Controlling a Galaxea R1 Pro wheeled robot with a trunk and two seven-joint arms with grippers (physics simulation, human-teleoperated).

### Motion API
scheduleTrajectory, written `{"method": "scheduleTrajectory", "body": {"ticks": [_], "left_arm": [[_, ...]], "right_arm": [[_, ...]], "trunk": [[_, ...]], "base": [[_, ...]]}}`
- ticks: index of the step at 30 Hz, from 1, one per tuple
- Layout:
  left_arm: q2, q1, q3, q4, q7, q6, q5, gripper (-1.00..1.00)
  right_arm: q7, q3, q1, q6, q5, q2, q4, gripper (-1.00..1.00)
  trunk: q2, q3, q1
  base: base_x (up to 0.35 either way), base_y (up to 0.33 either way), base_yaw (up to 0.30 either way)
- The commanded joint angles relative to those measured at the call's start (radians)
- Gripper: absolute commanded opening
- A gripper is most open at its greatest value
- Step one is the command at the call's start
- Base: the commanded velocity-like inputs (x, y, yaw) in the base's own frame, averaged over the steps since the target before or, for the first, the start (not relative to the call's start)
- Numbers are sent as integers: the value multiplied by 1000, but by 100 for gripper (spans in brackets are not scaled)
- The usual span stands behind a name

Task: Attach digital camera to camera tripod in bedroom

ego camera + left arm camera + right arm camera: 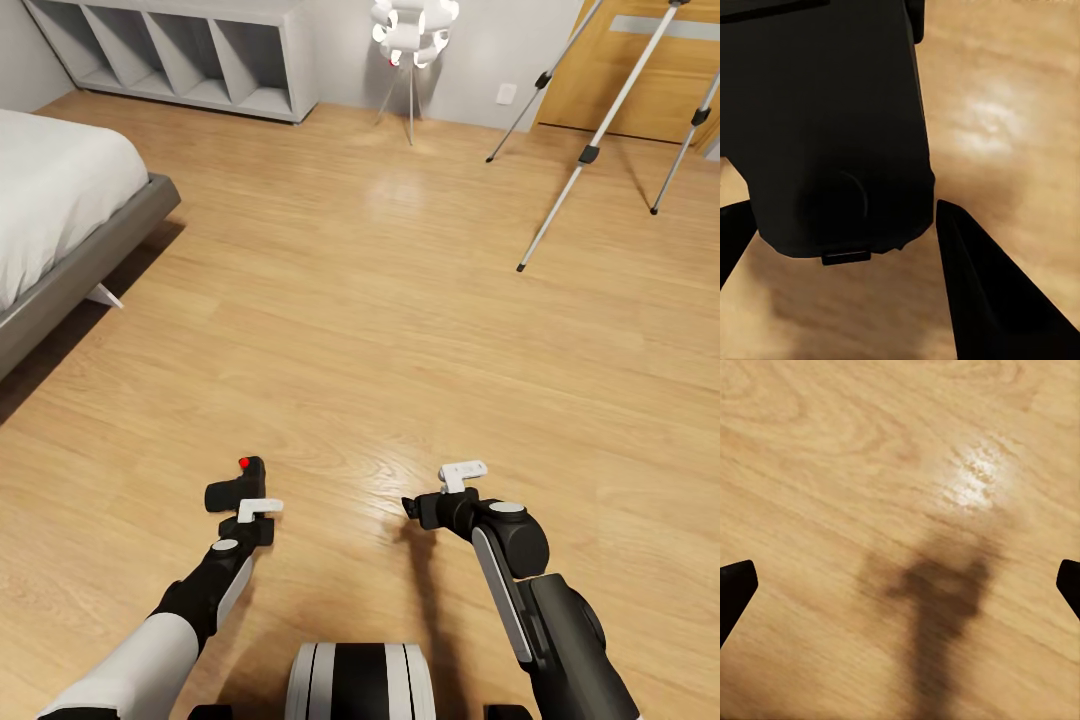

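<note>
The digital camera [237, 487], a small matte-black box with a red dot on top, sits in my left gripper [250, 508], low over the wood floor. In the left wrist view the camera's black body [832, 127] lies between the two dark fingers [982, 292], which are shut on it. My right gripper [413, 508] hangs open over bare floor, its fingertips [735, 585] wide apart with nothing between them. The camera tripod [590, 150] stands at the far right, with three silver legs spread out. Its head is cut off by the picture's top edge.
A grey platform bed [90, 260] with a white mattress lies at the left. White cube shelves [180, 50] line the far wall, next to a white floor lamp [412, 30]. A wooden door [640, 80] is behind the tripod. Open wood floor [380, 300] lies between me and the tripod.
</note>
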Motion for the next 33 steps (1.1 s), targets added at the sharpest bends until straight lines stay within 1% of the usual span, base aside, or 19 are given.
{"method": "scheduleTrajectory", "body": {"ticks": [1, 8, 9, 15, 22, 27, 33], "left_arm": [[0, 0, 0, -2, 3, 8, -8, -100], [0, 1, 1, -2, 3, 6, -10, -100], [0, 4, -4, -14, -1, 4, -12, -100], [0, 5, -6, -15, -2, 4, -13, -100], [-1, 7, -9, -17, -3, 3, -12, -100], [-1, 8, -10, -17, -3, 3, -13, -100], [-4, 10, -9, -32, -7, 11, -12, -100]], "right_arm": [[2, -1, 0, 5, -1, 0, -1, 100], [2, -1, 0, 4, -1, 0, -1, 100], [2, -1, -1, 3, -1, 0, -1, 100], [2, -2, 0, 0, -1, -1, -1, 100], [1, -3, 0, -47, -1, 0, -1, 100], [2, -4, 0, -59, -1, 0, -1, 100], [1, -8, 0, -67, -1, 0, -2, 100]], "trunk": [[0, -1, 0], [0, -1, 0], [0, 3, -1], [1, 26, -3], [3, 54, -6], [4, 73, -9], [6, 96, -11]], "base": [[0, 0, 0], [0, 0, 0], [0, 0, 0], [0, 0, 0], [0, 0, 0], [0, 0, -7], [0, 0, -161]]}}
